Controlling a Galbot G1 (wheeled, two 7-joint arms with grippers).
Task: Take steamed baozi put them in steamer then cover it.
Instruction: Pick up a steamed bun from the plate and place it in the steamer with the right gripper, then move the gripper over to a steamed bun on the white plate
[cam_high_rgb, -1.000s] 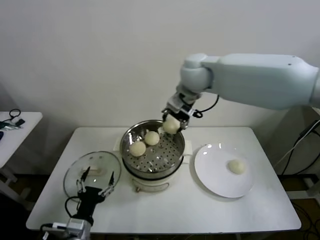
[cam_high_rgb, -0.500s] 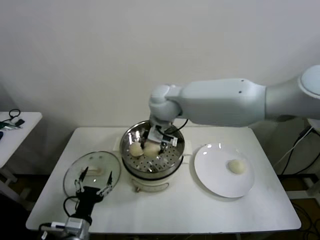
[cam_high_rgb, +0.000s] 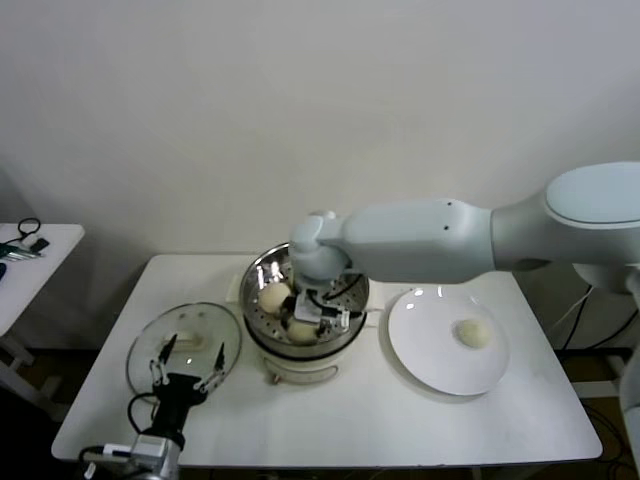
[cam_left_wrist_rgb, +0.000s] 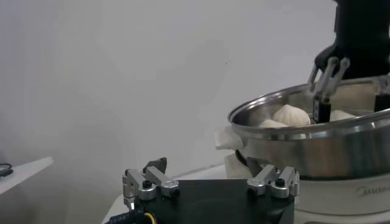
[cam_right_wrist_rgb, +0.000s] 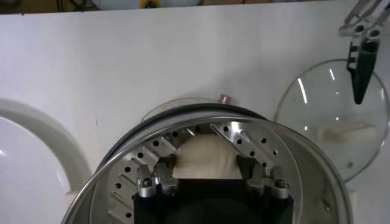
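The steamer (cam_high_rgb: 252, 283) is a shiny steel pot with a perforated tray, standing mid-table. My right gripper (cam_high_rgb: 308, 322) is down inside it, opening around a steamed baozi (cam_right_wrist_rgb: 206, 158) that sits low on the tray, one finger against each side. A second cream-white baozi (cam_high_rgb: 274, 296) lies further left in the pot. One baozi (cam_high_rgb: 473, 333) is on the white plate (cam_high_rgb: 435, 355). The glass cover (cam_high_rgb: 150, 345) lies flat at the front left. My left gripper (cam_high_rgb: 186, 368) hangs open well above the cover, holding nothing.
A small side table (cam_high_rgb: 30, 262) with dark items stands at far left. The big right arm (cam_high_rgb: 430, 240) spans the back of the pot and plate. The steamer's cream base (cam_left_wrist_rgb: 347, 198) sits close before the left gripper (cam_left_wrist_rgb: 207, 176).
My right gripper has carried the baozi from above the pot's back right rim across and down onto the tray at the front. The left arm has not moved.
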